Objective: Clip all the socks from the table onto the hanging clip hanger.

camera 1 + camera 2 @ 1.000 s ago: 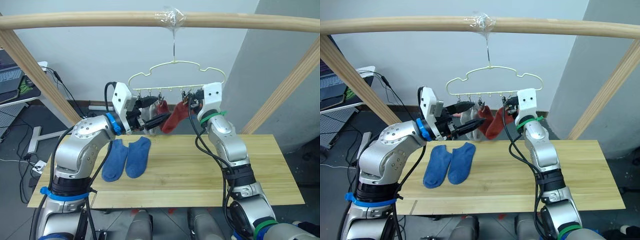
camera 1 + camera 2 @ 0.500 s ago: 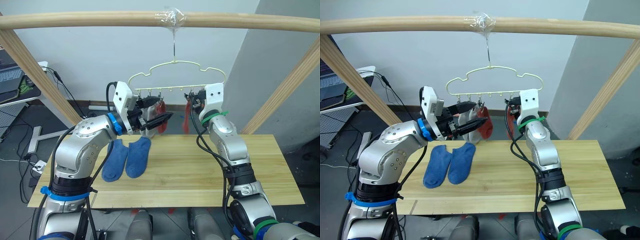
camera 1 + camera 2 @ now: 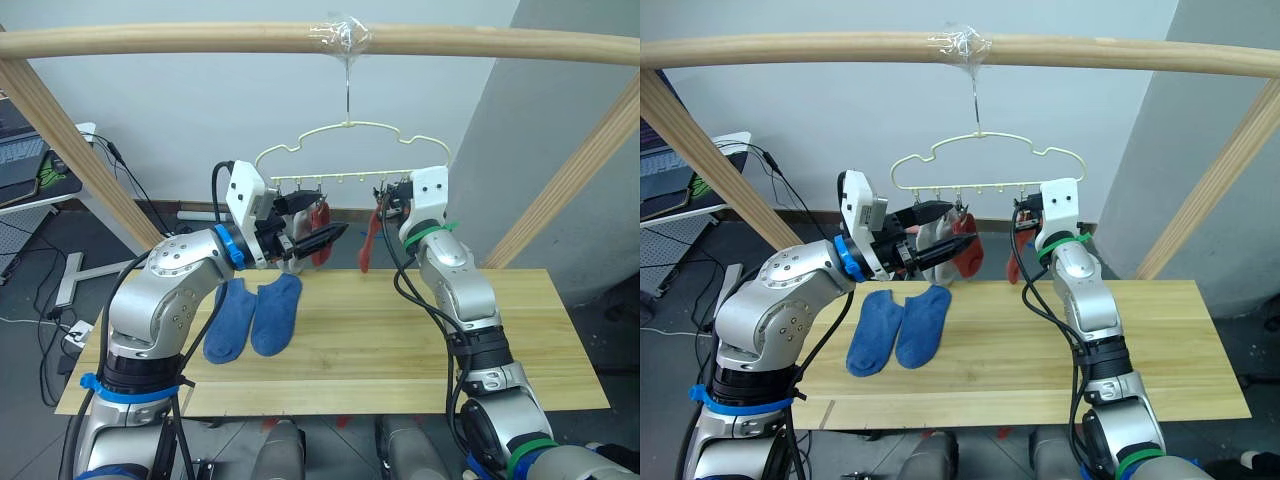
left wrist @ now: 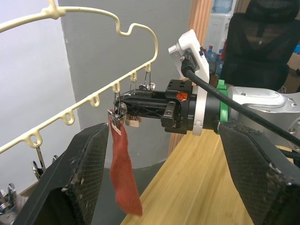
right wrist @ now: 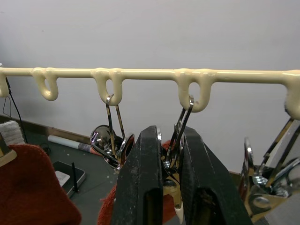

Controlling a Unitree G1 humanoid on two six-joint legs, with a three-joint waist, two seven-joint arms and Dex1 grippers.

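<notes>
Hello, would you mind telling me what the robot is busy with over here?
It is hanging socks on the clip hanger. The right pincer is closed on a clip holding a rust-red sock that dangles from it. The left pincer is open beside the socks already hung. Two blue socks lie on the table, not yet clipped.

The clip hanger (image 3: 350, 152), a pale-yellow wire frame with a wavy outline, hangs by its top hook from the pole. Small metal clips (image 5: 112, 145) dangle in a row from its lower bar. One rust-red sock (image 4: 124, 176) hangs straight down from a clip near the right end. A second rust-red sock (image 3: 968, 252) and a light grey sock (image 3: 936, 237) hang near the middle. Two blue socks (image 3: 254, 315) lie flat, side by side and touching, on the light wooden tabletop (image 3: 380, 345).
</notes>
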